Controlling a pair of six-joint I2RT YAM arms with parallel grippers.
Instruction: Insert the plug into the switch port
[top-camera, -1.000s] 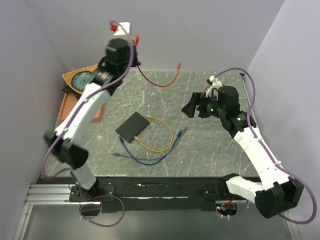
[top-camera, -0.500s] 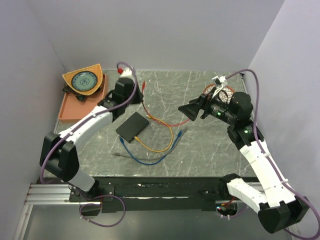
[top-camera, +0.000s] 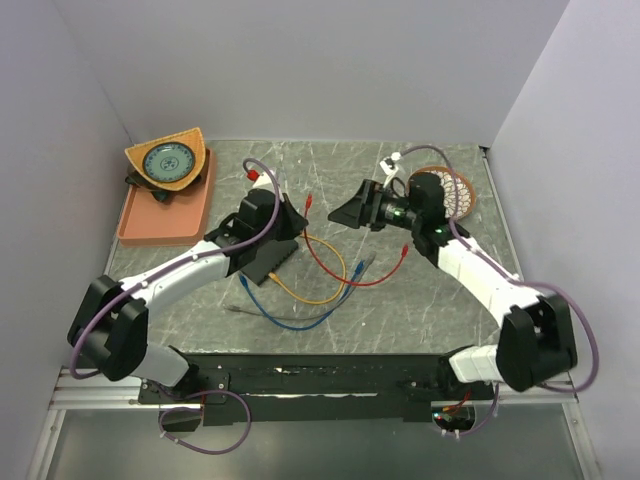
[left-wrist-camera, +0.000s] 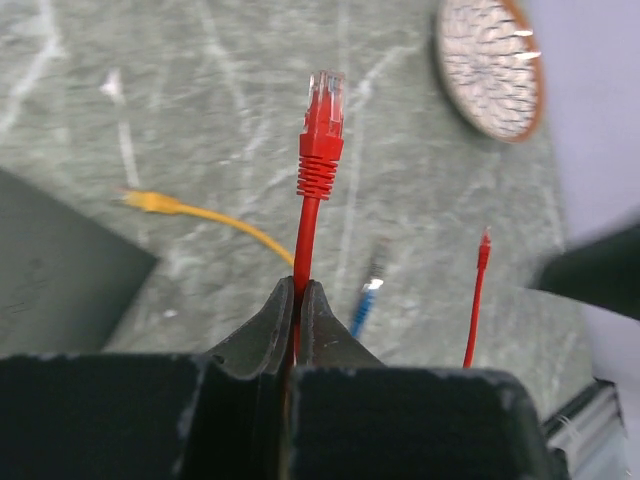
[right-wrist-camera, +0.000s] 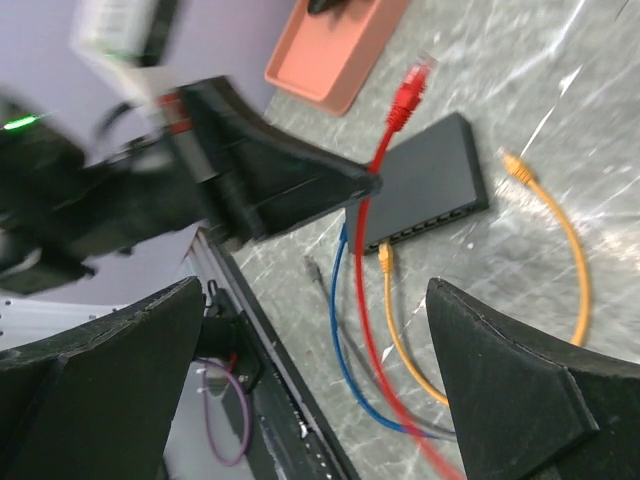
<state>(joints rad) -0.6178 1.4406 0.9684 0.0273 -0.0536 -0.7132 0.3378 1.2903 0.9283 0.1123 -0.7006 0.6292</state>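
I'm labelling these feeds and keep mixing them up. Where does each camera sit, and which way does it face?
Top external: above and behind the bases, looking down at the table; left arm and right arm show.
Left wrist: looks along the shut left gripper, pinching the red cable behind its plug.
Right wrist: looks through the open right gripper at the left gripper, plug and switch.
Shared: both wrist views show plug and switch.

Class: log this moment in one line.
left gripper: shut on red cable | right gripper: open, empty | red plug: not in black switch
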